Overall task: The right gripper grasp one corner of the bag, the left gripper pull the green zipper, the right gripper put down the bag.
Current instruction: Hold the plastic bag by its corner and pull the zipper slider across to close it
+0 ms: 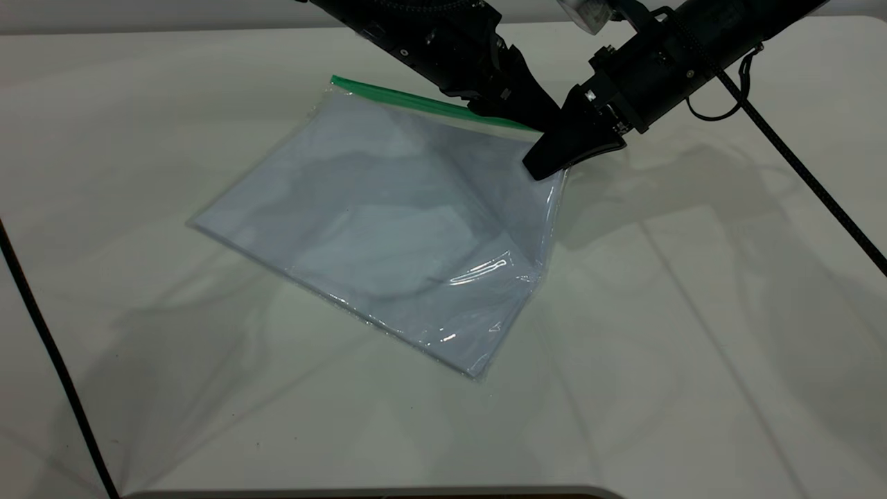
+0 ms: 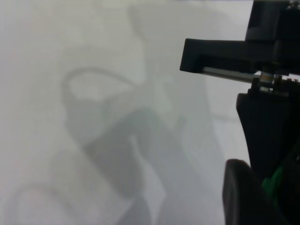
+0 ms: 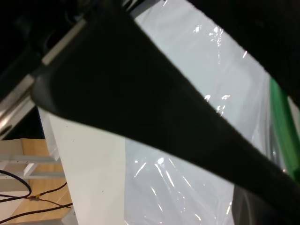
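The bag (image 1: 388,222), a clear pouch with white sheets inside, lies slanted on the table, its far right corner raised. The green zipper (image 1: 402,97) runs along its far edge. My right gripper (image 1: 547,163), the one with the whitish cylinder, is shut on the corner of the bag where the green strip ends; the corner itself is hidden under its jaws. My left gripper (image 1: 516,114), all black, sits just beside it, closing on the green zipper. Green (image 2: 274,180) shows between the left jaws. The right wrist view shows the bag (image 3: 187,187) and the green strip (image 3: 281,122).
The white table (image 1: 693,346) lies all around the bag. A black cable (image 1: 804,173) runs across the right side and another (image 1: 48,346) along the left edge. The table's front edge (image 1: 360,493) is close to the camera.
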Controlling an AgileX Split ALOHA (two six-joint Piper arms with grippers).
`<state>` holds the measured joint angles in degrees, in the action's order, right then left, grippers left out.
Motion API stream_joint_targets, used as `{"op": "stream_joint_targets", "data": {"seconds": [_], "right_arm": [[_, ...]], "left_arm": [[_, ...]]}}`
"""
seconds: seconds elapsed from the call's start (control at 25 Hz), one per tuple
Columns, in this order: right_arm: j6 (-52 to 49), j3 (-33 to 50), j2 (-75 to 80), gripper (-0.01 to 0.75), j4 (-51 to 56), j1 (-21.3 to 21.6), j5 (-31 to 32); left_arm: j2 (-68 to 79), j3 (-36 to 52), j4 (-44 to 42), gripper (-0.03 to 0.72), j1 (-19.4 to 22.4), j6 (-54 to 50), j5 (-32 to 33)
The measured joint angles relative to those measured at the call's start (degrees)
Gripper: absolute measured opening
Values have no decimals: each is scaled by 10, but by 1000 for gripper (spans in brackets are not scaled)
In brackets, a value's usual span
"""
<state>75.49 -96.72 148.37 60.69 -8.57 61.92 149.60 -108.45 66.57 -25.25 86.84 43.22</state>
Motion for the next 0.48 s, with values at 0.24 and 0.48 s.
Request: {"op": "stream_joint_targets", "data": {"seconds": [0.24,0.48], "right_arm": [[0,0,0,35,0,0,0],[0,0,0,35,0,0,-1]], "left_arm": [[0,0,0,113,0,0,7],[0,0,0,82,0,6,8]]}}
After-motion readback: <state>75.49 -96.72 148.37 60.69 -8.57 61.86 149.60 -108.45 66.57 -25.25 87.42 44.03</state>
